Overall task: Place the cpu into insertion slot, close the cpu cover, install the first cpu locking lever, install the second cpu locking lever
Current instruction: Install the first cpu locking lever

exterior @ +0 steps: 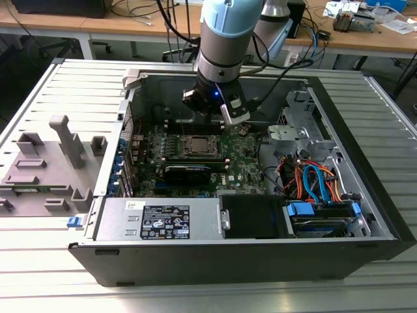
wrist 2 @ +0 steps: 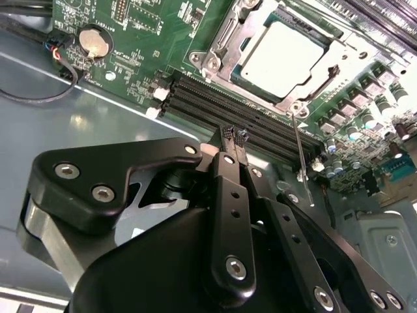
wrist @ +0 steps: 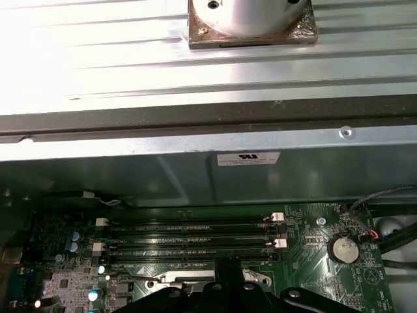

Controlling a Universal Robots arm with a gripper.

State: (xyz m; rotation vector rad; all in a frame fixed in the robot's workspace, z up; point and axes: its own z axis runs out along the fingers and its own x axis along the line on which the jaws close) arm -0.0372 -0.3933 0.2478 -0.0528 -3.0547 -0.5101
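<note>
Second wrist view shows the black claw (wrist 2: pixel 234 135) pinched narrow, empty (for pushing, I judge), near a thin steel lever (wrist 2: pixel 298 145) beside the seated silvery square cpu (wrist 2: pixel 287 55).

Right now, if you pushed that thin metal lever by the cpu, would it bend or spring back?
The lever is a thin wire rod, so it probably flexes slightly and springs back. One end sits right beside the cpu, so it likely swings rather than slides. Its smooth shiny metal may be slippery.
</note>
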